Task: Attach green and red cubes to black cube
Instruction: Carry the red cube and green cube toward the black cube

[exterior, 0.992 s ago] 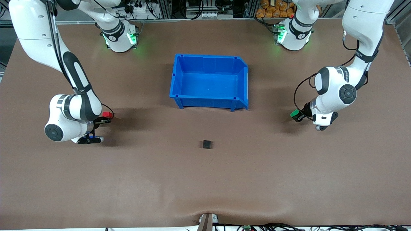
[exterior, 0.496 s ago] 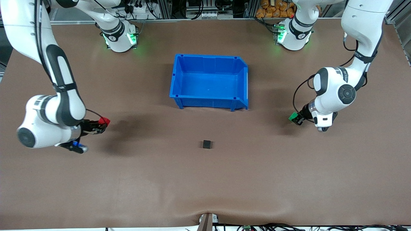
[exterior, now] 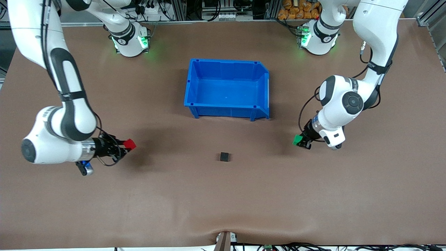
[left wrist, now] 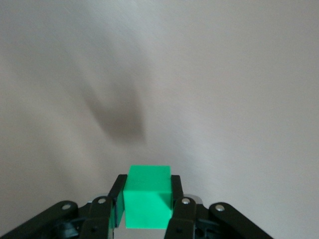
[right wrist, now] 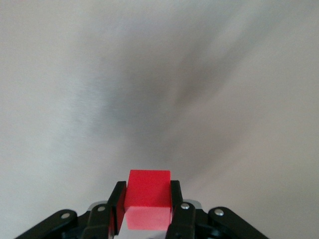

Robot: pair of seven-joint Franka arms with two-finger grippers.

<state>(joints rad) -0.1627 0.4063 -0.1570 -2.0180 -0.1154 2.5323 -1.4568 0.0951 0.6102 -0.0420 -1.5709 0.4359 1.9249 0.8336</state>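
- Both arms are swinging inward since the earlier frame.
- Right gripper (exterior: 126,144) is clenching one smooth bright red cube (exterior: 130,143), mid-left.
- Left gripper (exterior: 300,141) is pinching one bright green cube (exterior: 296,140), mid-right.
- One matte black cube (exterior: 225,157) is sitting centrally on brown table (exterior: 223,202), below one glossy blue plastic bin (exterior: 228,87).

left gripper (exterior: 300,141) – clamped, right gripper (exterior: 126,144) – clamped (tilted)

One high overview cam plus two wrist cams, pretty standard setup.
The front cam looks down across the table (exterior: 223,209) at both bases; each wrist cam sits close above its jaws, facing past them at bare tabletop, which all views share.
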